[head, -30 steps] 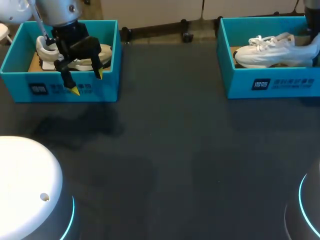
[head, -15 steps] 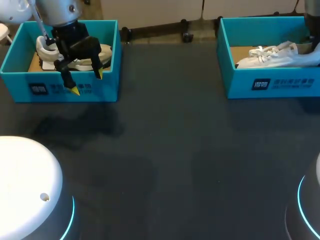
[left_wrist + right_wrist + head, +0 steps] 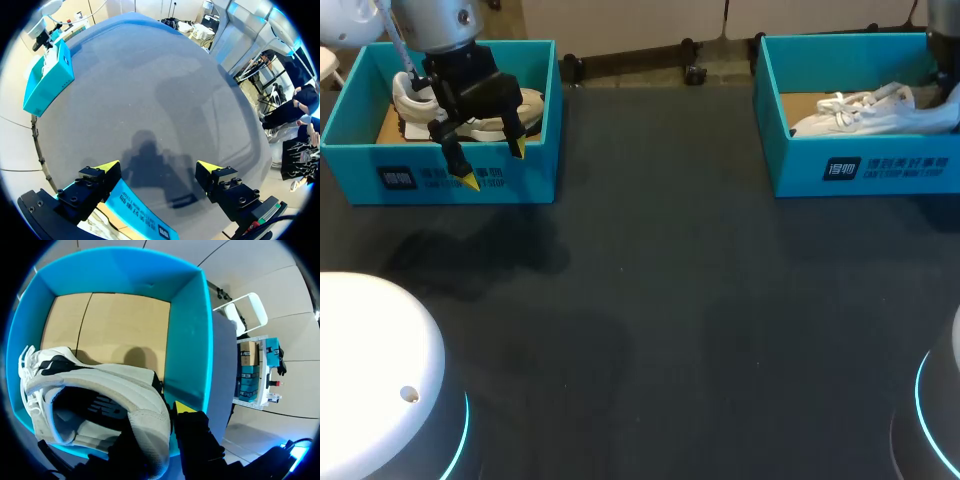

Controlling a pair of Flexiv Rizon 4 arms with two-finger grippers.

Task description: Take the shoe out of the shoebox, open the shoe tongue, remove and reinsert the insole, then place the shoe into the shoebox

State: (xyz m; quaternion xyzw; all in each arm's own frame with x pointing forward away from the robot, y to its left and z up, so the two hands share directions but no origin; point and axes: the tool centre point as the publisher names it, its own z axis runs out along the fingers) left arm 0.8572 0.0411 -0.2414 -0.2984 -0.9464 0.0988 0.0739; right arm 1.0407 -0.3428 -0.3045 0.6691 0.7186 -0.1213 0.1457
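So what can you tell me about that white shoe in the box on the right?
The white shoe is a sneaker with a pale, mesh-looking upper, dark accents beside its white laces and dark print inside its open mouth. It sits low inside the teal shoebox, over the brown cardboard floor, with its laces toward the table's middle and its heel toward the box's outer end. The right claw pinches the heel: one yellow-tipped finger is outside, and the other is seemingly inside the opening.

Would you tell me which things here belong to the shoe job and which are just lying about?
Job: white shoe; right shoebox, holding it.
Lying about: left shoebox; beige shoe inside it.
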